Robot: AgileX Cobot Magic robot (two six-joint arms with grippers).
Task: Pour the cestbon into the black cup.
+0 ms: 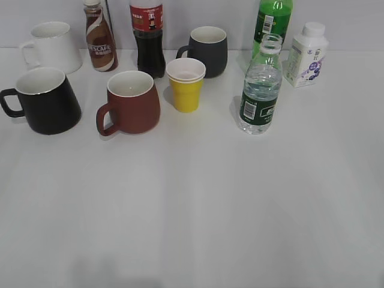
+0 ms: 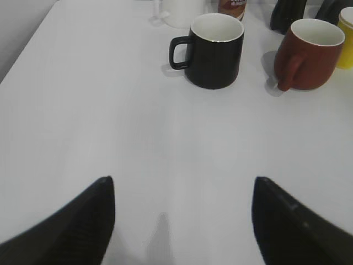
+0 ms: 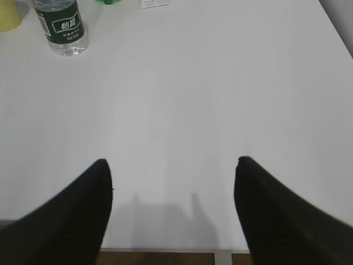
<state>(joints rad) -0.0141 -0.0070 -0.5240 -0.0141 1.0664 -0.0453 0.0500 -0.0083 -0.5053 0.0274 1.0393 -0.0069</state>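
The cestbon (image 1: 260, 87), a small clear bottle with a dark green label and no cap, stands upright right of centre on the white table. It also shows in the right wrist view (image 3: 60, 25) at the top left. The black cup (image 1: 47, 101), glossy with a white inside, stands at the left with its handle to the left. It also shows in the left wrist view (image 2: 213, 49). My left gripper (image 2: 182, 185) is open and empty, well short of the cup. My right gripper (image 3: 172, 165) is open and empty near the table's front edge, far from the bottle. Neither gripper shows in the exterior view.
A brown-red mug (image 1: 131, 102), a yellow cup (image 1: 186, 84) and a dark grey mug (image 1: 207, 51) stand between cup and bottle. Behind are a white mug (image 1: 53, 47), a Nescafe bottle (image 1: 99, 37), a cola bottle (image 1: 147, 37), a green soda bottle (image 1: 273, 21) and a white milk bottle (image 1: 307, 55).
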